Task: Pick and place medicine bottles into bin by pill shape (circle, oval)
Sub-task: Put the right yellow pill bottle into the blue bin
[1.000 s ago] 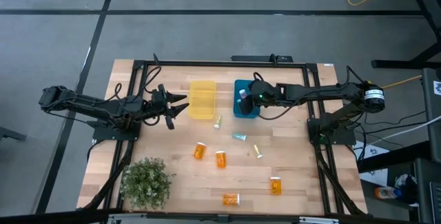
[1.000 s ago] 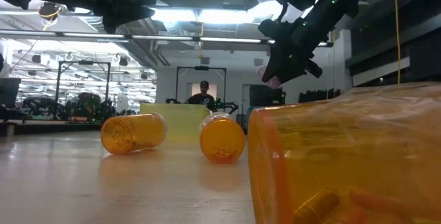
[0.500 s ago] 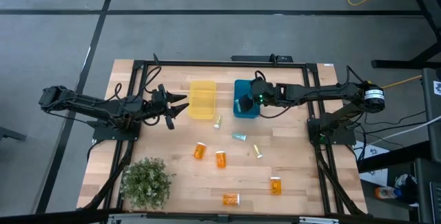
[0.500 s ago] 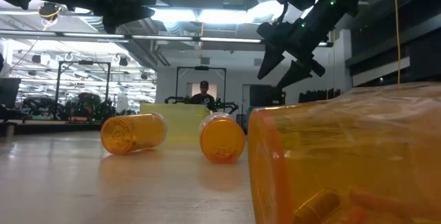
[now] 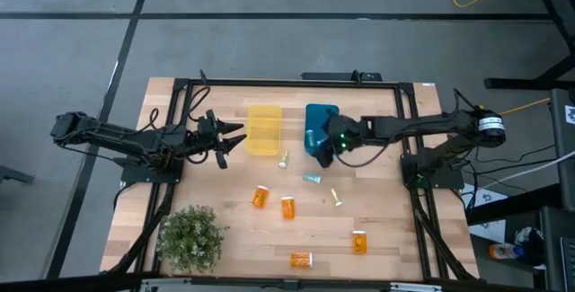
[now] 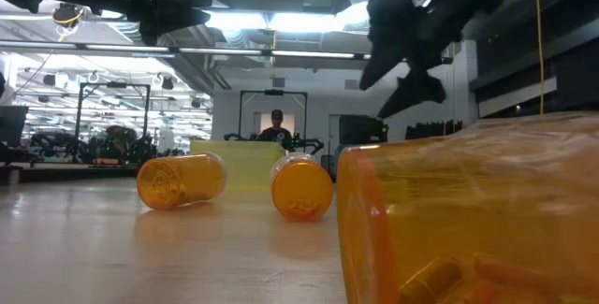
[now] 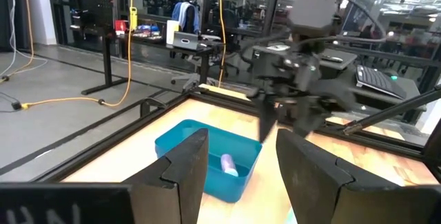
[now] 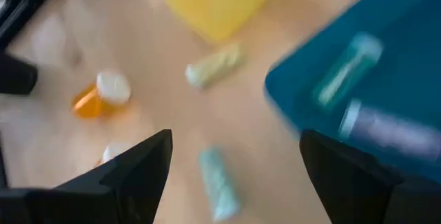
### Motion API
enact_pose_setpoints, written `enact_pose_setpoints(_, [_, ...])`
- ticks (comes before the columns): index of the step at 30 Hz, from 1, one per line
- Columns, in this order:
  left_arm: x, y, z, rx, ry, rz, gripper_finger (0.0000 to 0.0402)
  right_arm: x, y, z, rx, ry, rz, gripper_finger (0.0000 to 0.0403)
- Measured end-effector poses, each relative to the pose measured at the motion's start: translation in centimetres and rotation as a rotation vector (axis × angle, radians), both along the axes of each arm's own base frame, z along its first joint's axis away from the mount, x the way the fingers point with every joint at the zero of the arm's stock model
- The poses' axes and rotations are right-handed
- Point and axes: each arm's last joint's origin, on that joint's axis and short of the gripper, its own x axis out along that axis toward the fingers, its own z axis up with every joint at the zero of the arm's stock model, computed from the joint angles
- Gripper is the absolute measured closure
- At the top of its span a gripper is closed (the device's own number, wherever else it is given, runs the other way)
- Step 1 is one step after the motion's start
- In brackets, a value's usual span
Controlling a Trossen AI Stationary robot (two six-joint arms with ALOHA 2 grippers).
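Two small clear bottles (image 8: 358,93) lie in the teal plastic bin (image 5: 316,119); the yellow plastic bin (image 5: 264,128) looks empty. Seven more, four orange (image 5: 287,207), lie scattered on the wooden desk (image 5: 395,229). Right gripper (image 5: 322,148) spread wide, empty, beside the teal bin; left gripper (image 5: 235,139) part open, empty, waiting.

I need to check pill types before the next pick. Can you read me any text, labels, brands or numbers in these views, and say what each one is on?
No text can be read in any view.
Orange bottles: no label shows from above or in the low view.
Clear bottles on the table: too small to show print.
Bottles in the teal bin: blurred, unreadable.
Yellow bin: unmarked on the sides that show.
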Motion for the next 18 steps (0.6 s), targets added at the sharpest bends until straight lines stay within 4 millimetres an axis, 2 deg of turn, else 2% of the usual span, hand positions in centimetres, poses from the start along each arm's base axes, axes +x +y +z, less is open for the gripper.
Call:
enact_pose_setpoints(6, [0.0,0.0,0.0,0.0,0.001,0.0,0.0237,-1.6,3.8,0.3,0.086,0.104,0.042,0.0083])
enact_pose_setpoints(11, [0.0,0.0,0.0,0.0,0.0,-0.001,0.0237,-3.0,6.6,-1.5,0.093,0.319,0.072,0.0083])
enact_pose_setpoints(18, [0.0,0.0,0.0,0.001,0.001,0.0,0.0237,-2.2,8.8,-3.4,0.088,0.367,0.097,0.0083])
